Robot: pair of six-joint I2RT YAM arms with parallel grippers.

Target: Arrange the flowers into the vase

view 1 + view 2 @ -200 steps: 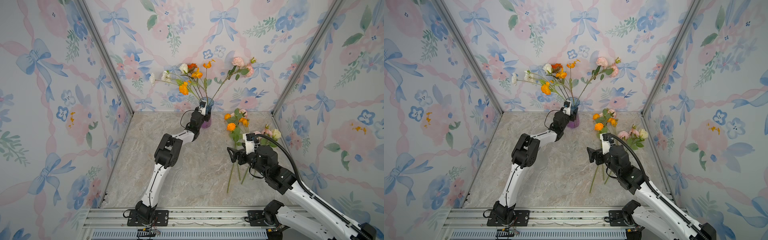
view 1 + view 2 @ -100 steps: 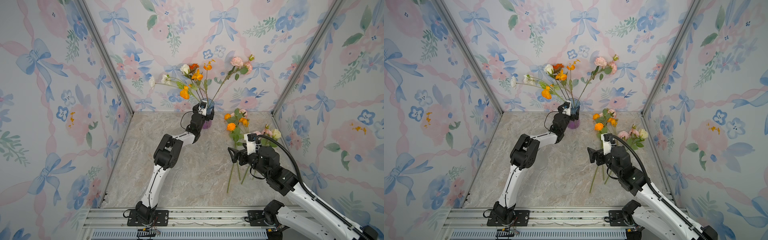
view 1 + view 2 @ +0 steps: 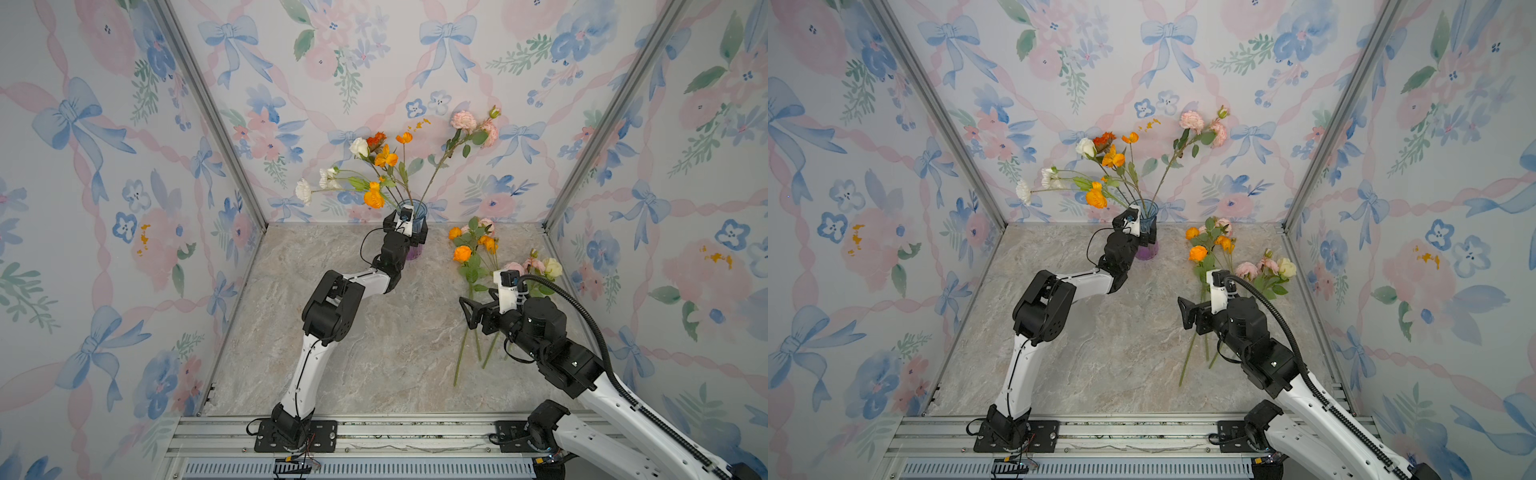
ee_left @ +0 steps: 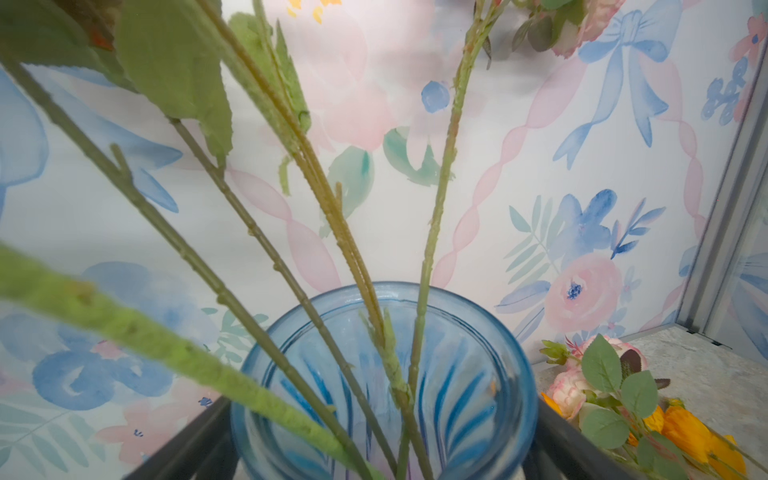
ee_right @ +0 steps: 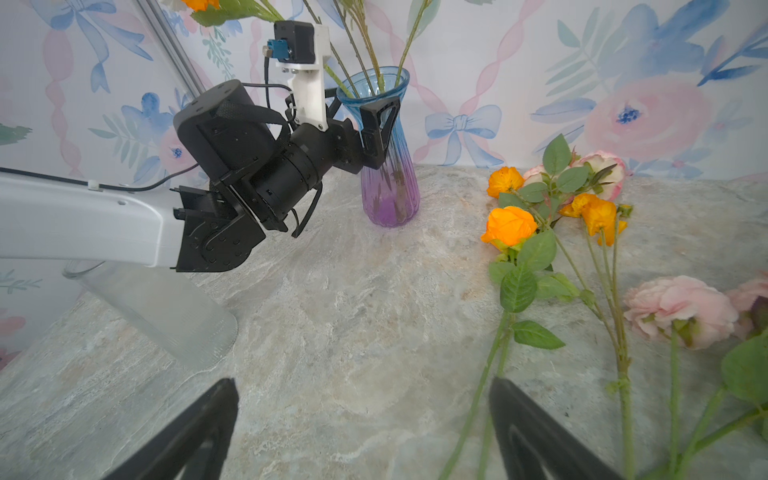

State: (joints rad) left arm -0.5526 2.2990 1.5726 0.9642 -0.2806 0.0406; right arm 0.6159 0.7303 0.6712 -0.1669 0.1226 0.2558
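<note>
Several flowers (image 5: 509, 226) lie loose by the bench's (image 5: 332, 311) right edge; others stand in the vase (image 5: 388, 187) at its back edge. Likely light and springy: pinch mid-stem. Right pincer (image 5: 363, 386) gapes empty beside them; left pincer (image 4: 382, 405), spread wide, straddles the vase neck.

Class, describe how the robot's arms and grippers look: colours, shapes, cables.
The left arm and right arm have white links with black joint housings and black bases bolted to an aluminium rail. The left gripper and right gripper are black, with hollow triangular jaws and a white camera bracket. A ribbed black hose follows the right arm; thin black wire the left.
</note>
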